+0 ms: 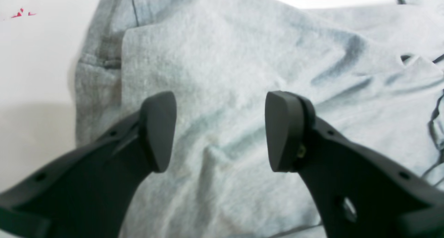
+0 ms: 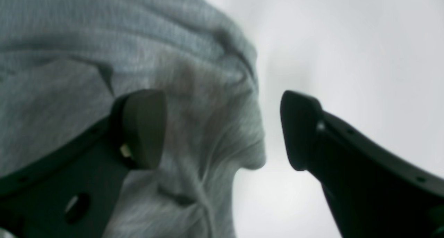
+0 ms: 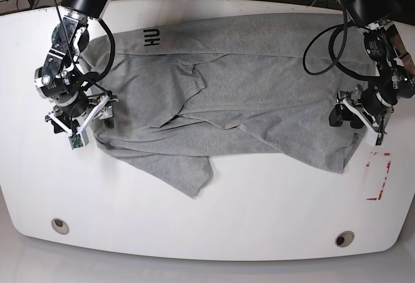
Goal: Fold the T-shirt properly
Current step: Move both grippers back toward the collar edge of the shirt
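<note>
T-shirt (image 3: 227,95) lies lengthwise between your two arms.
Left gripper (image 1: 220,130) and right gripper (image 2: 223,128) each hang wide, empty, over opposite ends.

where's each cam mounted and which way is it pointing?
Left wrist: on the left arm, looking past the open left gripper onto the T-shirt and table.
Right wrist: on the right arm, looking past the open right gripper at the shirt's edge.
Base: overhead, looking down on the whole table, both arms at the shirt's ends.
Shared: all three show the T-shirt; base shows both grippers.
</note>
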Controlling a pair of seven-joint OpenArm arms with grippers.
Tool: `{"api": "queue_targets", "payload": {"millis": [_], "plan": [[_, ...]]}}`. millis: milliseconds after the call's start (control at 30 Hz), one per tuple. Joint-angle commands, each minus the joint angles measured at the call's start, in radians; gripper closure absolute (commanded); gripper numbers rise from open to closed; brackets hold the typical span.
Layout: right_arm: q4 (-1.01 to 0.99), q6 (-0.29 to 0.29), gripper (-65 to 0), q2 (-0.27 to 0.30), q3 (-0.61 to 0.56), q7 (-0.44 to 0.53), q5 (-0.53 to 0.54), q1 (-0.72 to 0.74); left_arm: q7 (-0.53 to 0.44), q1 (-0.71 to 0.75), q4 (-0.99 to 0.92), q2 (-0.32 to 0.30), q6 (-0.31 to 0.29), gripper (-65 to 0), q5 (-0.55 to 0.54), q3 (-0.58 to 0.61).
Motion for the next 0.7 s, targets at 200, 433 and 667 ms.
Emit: {"api": "queue_targets", "payload": {"millis": [200, 433, 667], "plan": [[0.084, -0.004, -48.7, 0.025, 0.018, -0.012, 0.003, -0.019, -0.017, -0.011, 0.026, -0.014, -0.004, -37.9, -0.013, -0.003], [0.126, -0.004, -46.8, 0.017, 0.024, -0.025, 0.003, -0.079, -0.017, 0.012, 0.029, -0.014, -0.004, -37.9, -0.020, 0.001], [0.310, -0.002, -36.8, -0.041, 0.021, -0.054, 0.003, -0.237, -0.017, 0.069, 0.070, -0.012, -0.007, -37.9, -0.020, 0.018]]}}
